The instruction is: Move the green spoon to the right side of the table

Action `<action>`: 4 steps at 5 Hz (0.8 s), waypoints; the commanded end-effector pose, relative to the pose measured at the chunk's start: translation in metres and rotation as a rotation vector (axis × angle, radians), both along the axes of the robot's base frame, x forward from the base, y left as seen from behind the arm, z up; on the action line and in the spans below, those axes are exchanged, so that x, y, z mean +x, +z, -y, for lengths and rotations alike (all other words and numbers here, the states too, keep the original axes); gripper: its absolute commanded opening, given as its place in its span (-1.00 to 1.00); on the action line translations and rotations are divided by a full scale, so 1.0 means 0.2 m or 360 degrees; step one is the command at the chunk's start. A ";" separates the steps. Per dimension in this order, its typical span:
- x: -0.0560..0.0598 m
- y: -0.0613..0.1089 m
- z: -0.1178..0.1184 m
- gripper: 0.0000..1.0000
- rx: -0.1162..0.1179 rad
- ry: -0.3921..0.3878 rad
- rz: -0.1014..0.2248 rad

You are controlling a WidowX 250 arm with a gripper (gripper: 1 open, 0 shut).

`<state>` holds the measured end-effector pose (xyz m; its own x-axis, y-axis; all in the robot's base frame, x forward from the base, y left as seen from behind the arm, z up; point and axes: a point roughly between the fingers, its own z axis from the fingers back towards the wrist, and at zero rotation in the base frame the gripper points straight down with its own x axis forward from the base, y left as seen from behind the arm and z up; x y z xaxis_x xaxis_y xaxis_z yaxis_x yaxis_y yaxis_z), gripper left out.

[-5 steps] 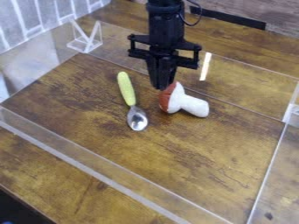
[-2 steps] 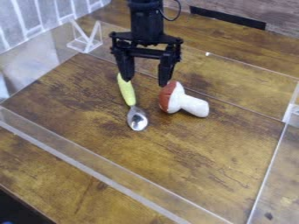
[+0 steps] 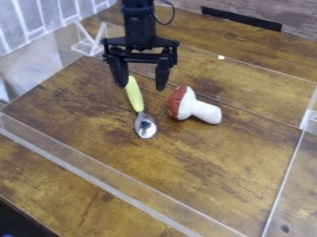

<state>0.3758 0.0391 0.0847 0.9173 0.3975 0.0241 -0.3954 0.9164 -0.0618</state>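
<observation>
The claw (image 3: 137,79) hangs spread wide, empty, straddling the green spoon (image 3: 136,103)'s handle below. Light, rigid, probably slick at the metal bowl; grip the thick plastic handle.

The arm above the claw (image 3: 137,74) runs out of the top edge, so its upper part is unseen. Just beneath the claw, whether either fingertip (image 3: 114,81) touches the green spoon (image 3: 136,105) cannot be told. Far right of the claw, the table (image 3: 210,167) is cut by the edge.
</observation>
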 end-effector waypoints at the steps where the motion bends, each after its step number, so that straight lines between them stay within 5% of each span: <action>1: 0.00 0.04 -0.07 1.00 0.0008 0.0106 0.0070; 4: 0.02 -0.13 -0.12 1.00 -0.0030 0.0227 0.0030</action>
<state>0.3777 0.0561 0.0436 0.8610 0.5085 -0.0103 -0.5078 0.8586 -0.0704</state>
